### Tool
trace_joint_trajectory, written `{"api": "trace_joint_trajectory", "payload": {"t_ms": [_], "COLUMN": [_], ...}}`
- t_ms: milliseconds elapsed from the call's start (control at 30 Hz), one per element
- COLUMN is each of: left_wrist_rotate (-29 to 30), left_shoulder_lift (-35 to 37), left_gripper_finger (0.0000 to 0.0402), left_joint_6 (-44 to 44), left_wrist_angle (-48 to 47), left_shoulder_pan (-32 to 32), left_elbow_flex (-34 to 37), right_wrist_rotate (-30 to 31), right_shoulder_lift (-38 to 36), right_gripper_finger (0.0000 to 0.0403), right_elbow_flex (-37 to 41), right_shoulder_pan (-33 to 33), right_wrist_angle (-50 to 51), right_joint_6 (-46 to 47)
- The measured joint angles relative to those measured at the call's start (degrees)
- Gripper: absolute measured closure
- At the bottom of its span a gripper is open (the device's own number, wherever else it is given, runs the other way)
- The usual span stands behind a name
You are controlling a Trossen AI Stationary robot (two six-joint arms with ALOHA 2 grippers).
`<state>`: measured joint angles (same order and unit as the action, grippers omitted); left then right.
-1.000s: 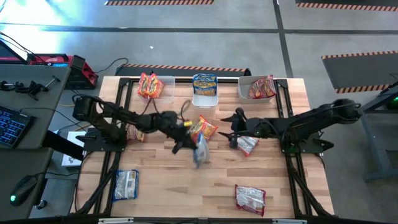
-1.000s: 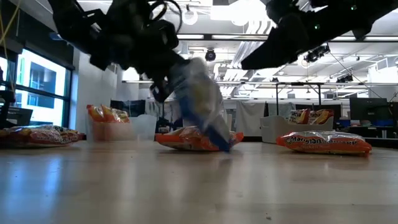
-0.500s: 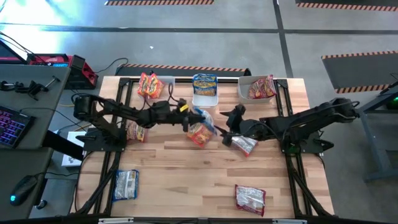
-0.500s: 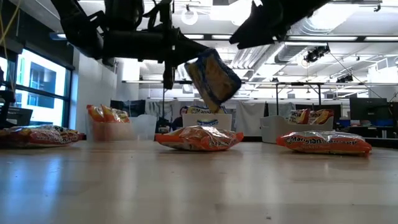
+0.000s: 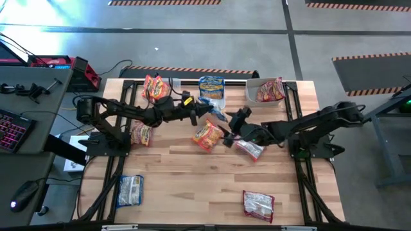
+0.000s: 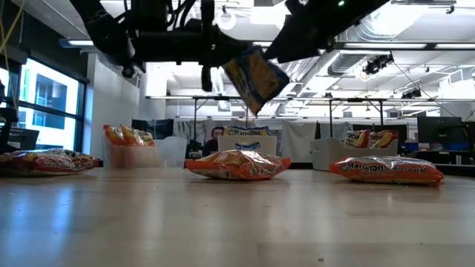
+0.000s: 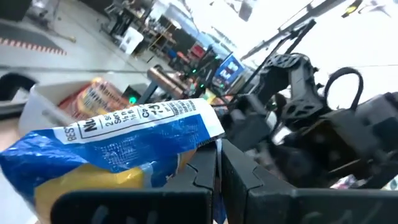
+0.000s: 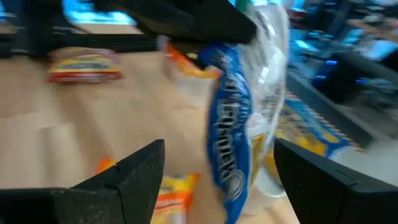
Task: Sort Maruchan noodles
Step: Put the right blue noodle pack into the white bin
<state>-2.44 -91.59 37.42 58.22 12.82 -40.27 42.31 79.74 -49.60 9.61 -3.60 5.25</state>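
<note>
My left gripper (image 5: pixel 200 113) is shut on a blue-and-white noodle packet (image 5: pixel 216 110) and holds it in the air just in front of the middle clear bin (image 5: pixel 212 102), which holds another blue packet. My right gripper (image 5: pixel 226 130) stands open close by on the packet's right side, and the packet (image 8: pixel 242 124) hangs ahead of its fingers without touching them. Below, an orange packet (image 5: pixel 207 135) and a pink-and-white packet (image 5: pixel 248 149) lie flat on the table. My left gripper pinches one end edge of the blue packet (image 7: pixel 200 144) between its two fingers. The fingers come in about level from the table's left. The packet (image 6: pixel 254 78) sticks out beyond the fingertips, tilted, lifted well clear of the table and of the orange packet under it.
At the far edge a left bin (image 5: pixel 168 90) holds orange packets and a right bin (image 5: pixel 252 91) holds pink ones. More packets lie at the left (image 5: pixel 140 133), near left (image 5: pixel 128 190) and near right (image 5: pixel 258 205). Bare wood lies in the table's middle front.
My left gripper has raised the blue packet from the table beside the orange packet and carried it toward the far edge. It tipped from pointing down to about level, so the packet swung up. My right gripper has risen and shifted slightly toward the table's left.
</note>
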Motion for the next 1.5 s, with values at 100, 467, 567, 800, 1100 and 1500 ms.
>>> {"api": "trace_joint_trajectory", "payload": {"t_ms": [100, 467, 567, 800, 1100, 1500], "left_wrist_rotate": [-0.4, -2.8, -3.9, -6.4, -14.0, -14.2], "left_shoulder_lift": [0.0, 0.0, 0.0, 0.3, 11.0, 21.1], "left_gripper_finger": [0.0401, 0.0402, 0.0401, 0.0369, 0.0281, 0.0238], "left_joint_6": [-0.7, -1.3, -2.2, -13.7, -25.6, -36.2], "left_wrist_angle": [0.0, -0.1, 0.0, -1.7, -17.1, -20.3], "left_shoulder_pan": [-0.1, -0.1, -0.1, 0.0, 2.0, 0.1], "left_elbow_flex": [-1.3, -2.0, -2.0, -2.0, -1.9, 5.4], "right_wrist_rotate": [4.2, 0.5, -2.5, -5.4, -5.8, -40.1], "right_shoulder_lift": [2.6, 6.2, 6.2, 6.0, 0.3, -15.1], "right_gripper_finger": [0.0119, 0.0177, 0.0242, 0.0385, 0.0381, 0.0398], "right_elbow_flex": [-2.3, -6.9, -6.9, -6.9, -6.1, 23.0], "right_shoulder_pan": [-1.1, -6.5, -7.7, -8.5, -9.5, -16.9], "right_wrist_angle": [0.1, 0.8, 0.7, 0.2, 5.7, -34.6], "right_joint_6": [-1.2, -2.4, -2.3, -4.1, -5.2, -7.3]}}
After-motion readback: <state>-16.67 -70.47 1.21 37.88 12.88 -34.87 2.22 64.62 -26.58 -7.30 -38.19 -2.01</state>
